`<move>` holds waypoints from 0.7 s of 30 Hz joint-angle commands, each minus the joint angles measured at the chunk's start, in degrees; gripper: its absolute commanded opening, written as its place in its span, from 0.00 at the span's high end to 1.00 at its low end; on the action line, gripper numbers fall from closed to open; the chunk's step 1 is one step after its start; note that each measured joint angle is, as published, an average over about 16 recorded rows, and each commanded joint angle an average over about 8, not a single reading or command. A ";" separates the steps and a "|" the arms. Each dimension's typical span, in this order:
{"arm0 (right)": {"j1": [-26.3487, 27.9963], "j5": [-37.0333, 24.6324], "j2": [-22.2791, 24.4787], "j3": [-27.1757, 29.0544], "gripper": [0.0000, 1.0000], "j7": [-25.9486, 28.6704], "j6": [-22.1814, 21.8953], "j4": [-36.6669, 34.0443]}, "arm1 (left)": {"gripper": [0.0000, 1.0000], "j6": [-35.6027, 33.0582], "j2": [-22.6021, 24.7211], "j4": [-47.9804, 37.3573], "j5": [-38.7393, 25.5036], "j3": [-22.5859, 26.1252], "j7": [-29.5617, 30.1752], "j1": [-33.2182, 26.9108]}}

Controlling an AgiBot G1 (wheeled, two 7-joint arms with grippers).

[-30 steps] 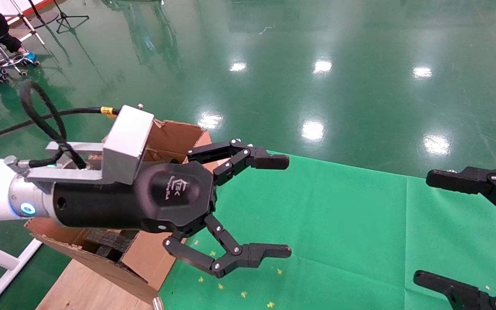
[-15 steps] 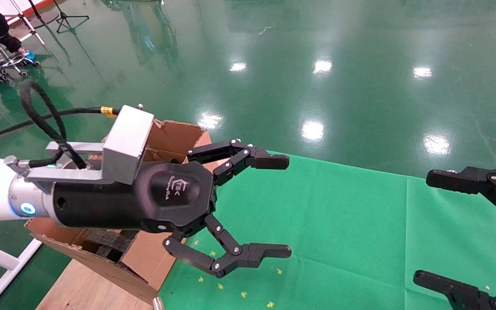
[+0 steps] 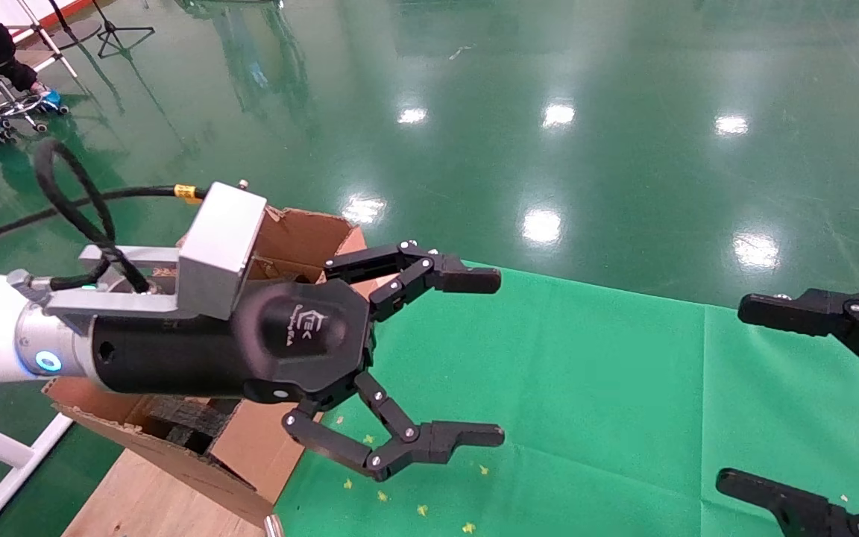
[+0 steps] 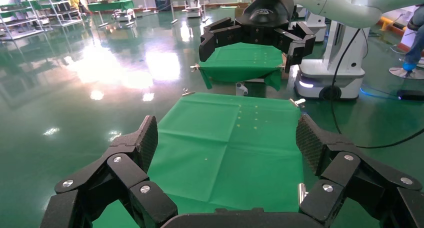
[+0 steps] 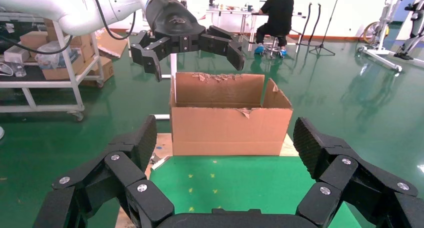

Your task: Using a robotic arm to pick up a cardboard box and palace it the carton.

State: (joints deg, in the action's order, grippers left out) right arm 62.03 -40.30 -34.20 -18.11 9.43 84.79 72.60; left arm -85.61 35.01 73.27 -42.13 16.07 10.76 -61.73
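Left pincer gapes empty over the torn-edged brown carton.

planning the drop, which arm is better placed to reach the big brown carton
Left, probably. Its open black linkage tool hangs right beside the large torn brown corrugated carton, its wrist above the carton's opening. The right tool, also open, sits across the green cloth. No small box shows on the cloth in any view.

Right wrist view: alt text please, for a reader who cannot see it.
The right end effector, open and empty, faces the open carton beyond a green cloth. The left end effector hangs open above the carton; a seated person is far behind.
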 commanded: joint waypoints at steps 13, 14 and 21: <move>0.00 0.00 0.00 0.00 0.00 0.00 0.00 0.00 | 0.00 0.00 0.00 0.00 0.00 0.00 0.00 0.00; 0.00 0.00 0.00 0.00 0.00 0.00 0.00 0.00 | 0.00 0.00 0.00 0.00 0.00 0.00 0.00 0.00; 0.00 0.00 0.00 0.00 0.00 0.00 0.00 0.00 | 0.00 0.00 0.00 0.00 0.01 0.00 0.00 0.00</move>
State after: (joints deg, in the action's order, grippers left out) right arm 62.03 -40.30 -34.20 -18.11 9.43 84.79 72.60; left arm -85.61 35.01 73.27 -42.12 16.07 10.76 -61.73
